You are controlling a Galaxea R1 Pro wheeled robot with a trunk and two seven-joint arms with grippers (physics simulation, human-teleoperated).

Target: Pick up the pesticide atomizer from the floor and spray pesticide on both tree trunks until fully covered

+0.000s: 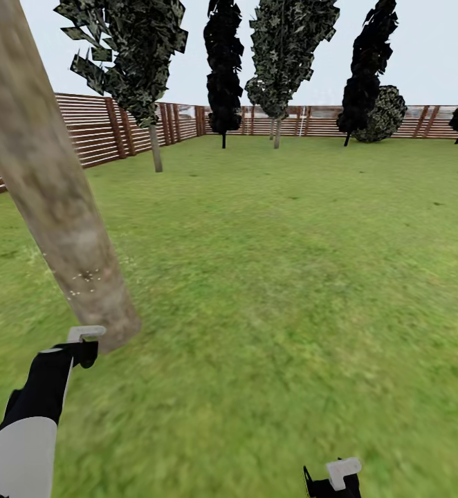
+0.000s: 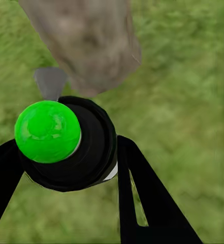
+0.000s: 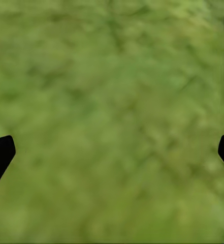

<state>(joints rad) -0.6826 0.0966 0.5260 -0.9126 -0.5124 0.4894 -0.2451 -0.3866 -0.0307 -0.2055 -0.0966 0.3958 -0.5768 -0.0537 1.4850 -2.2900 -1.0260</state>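
Spraying stage: left hand [image 2: 66, 152] grasping the bottle [image 2: 66, 145], nozzle facing the tree trunk [image 1: 56, 200] just beside it; right hand [image 3: 112, 152] released, farther away.

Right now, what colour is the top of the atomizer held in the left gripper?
Bright green, on a black body: the atomizer in the left gripper, clearest in the left wrist view.

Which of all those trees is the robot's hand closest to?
The thick pale mottled trunk leaning through the head view's left foreground. The left gripper, holding a dark bottle with a green top, sits right at its base; the other trees stand far off along the fence.
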